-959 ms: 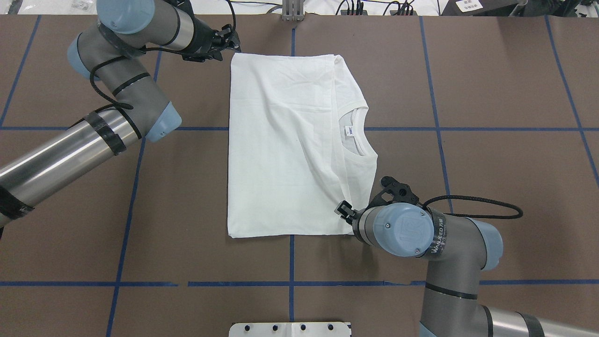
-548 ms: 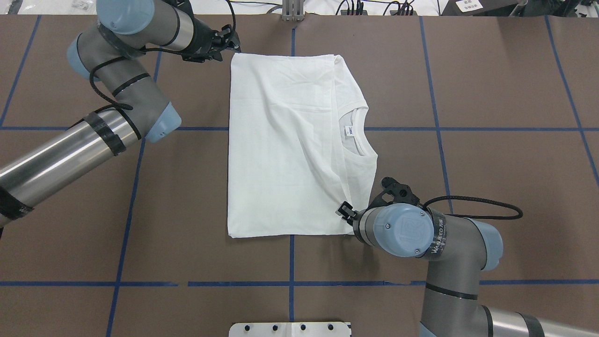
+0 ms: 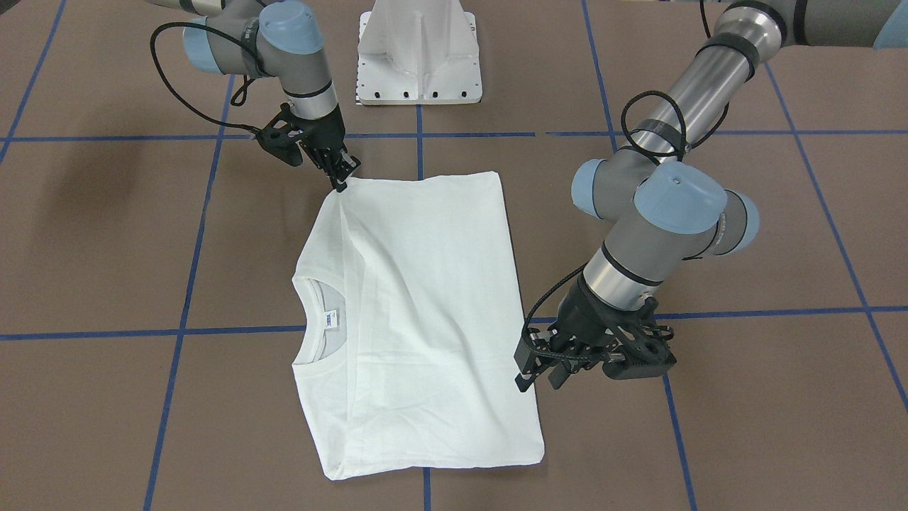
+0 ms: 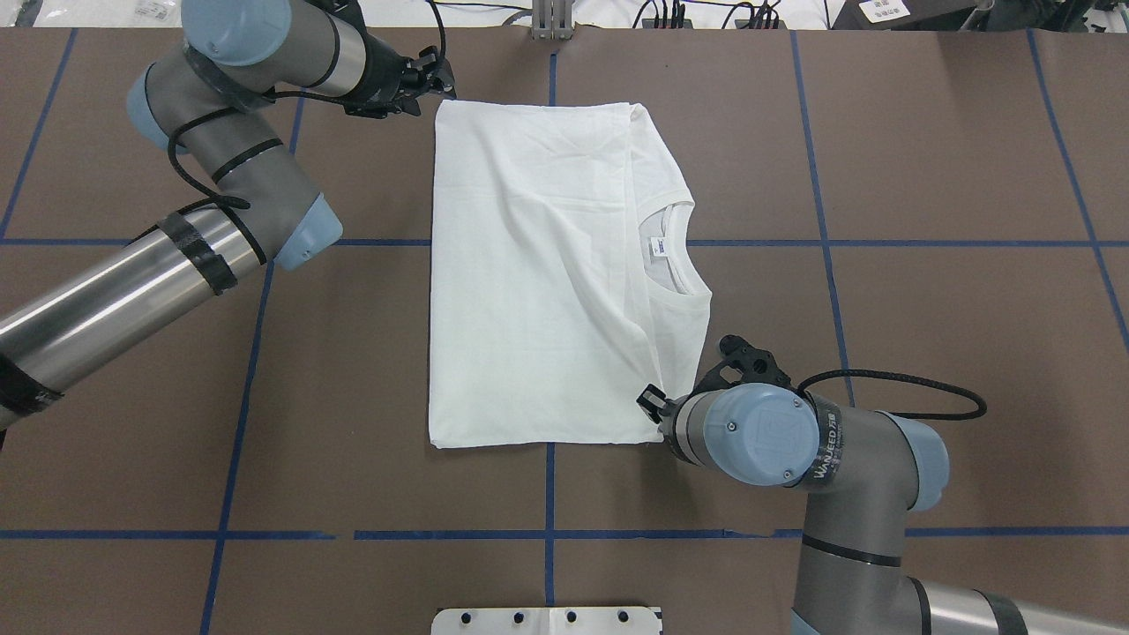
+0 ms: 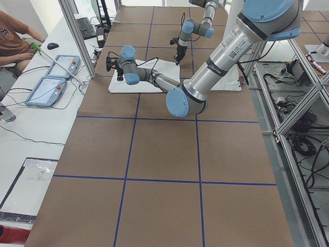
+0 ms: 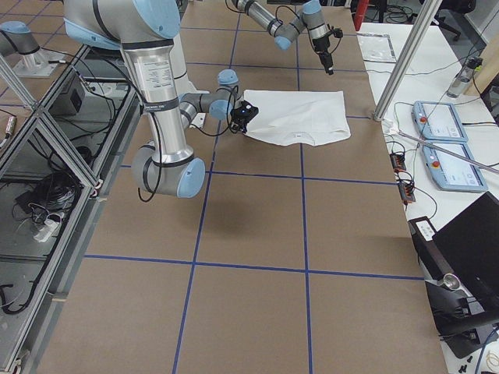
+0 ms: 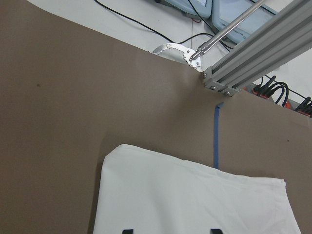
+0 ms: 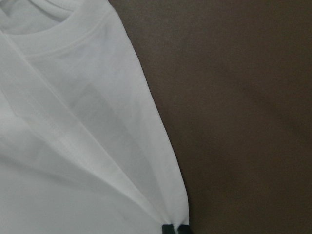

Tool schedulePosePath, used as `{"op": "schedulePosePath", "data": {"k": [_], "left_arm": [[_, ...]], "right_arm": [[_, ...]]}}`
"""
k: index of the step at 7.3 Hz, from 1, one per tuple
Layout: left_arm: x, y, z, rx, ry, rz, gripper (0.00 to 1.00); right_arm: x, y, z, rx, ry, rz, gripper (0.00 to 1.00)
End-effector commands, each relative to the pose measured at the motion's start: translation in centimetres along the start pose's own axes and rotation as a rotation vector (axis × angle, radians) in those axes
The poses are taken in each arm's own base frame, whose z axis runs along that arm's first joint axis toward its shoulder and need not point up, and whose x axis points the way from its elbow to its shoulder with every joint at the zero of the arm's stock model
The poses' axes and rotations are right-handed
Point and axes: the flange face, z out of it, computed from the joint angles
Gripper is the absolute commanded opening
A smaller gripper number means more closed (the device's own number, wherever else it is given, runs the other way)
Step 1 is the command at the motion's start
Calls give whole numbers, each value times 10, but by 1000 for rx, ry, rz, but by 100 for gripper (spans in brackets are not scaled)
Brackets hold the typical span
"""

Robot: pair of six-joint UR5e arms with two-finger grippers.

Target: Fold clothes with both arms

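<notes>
The white T-shirt (image 4: 538, 282) lies folded into a flat rectangle on the brown table, its ribbed collar (image 4: 675, 251) and neck label facing up on the right. My right gripper (image 4: 651, 399) is at the near right corner and is shut on the shirt's edge; the right wrist view shows its tips (image 8: 175, 229) pinched together on the cloth (image 8: 73, 146). My left gripper (image 4: 438, 81) hovers open at the far left corner. Its fingertips (image 7: 127, 230) stand wide apart over the shirt (image 7: 195, 200). The front view shows the shirt (image 3: 425, 312), the right gripper (image 3: 345, 177) and the left gripper (image 3: 539, 380).
The white pedestal base (image 3: 418, 57) stands at the robot's side of the table. Blue tape lines (image 4: 547, 534) grid the brown surface. An aluminium frame post (image 7: 253, 53) and cables lie beyond the far edge. Teach pendants (image 5: 54, 77) and a seated person (image 5: 15, 36) are off the table.
The right gripper has shifted slightly toward the near right at the shirt's corner. The left gripper has stayed at the far corner. The shirt lies as before.
</notes>
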Motion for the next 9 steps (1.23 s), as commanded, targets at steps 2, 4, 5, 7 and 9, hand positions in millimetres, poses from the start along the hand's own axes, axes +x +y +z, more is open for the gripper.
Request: {"op": "schedulePosePath", "data": {"k": [2,4,5,7,9], "left_arm": [[-11,67,-3,-69,29,-86,62],[0,186,-49,-201,113,-268,62],[-5,246,-54,-220,112,-312,62],[-34,298,-83,-224,25,-312,62],[-36,341,-78,-230,-136,-361,61]], "right_arm": [[-1,-1,-22,-27,-15,4,0],[0,-2,-27,-27,-15,4,0],[1,-2,-27,-27,-14,4,0],[1,-2,-27,-27,-14,4,0],[0,-1,-28,-28,-16,4,0]]}}
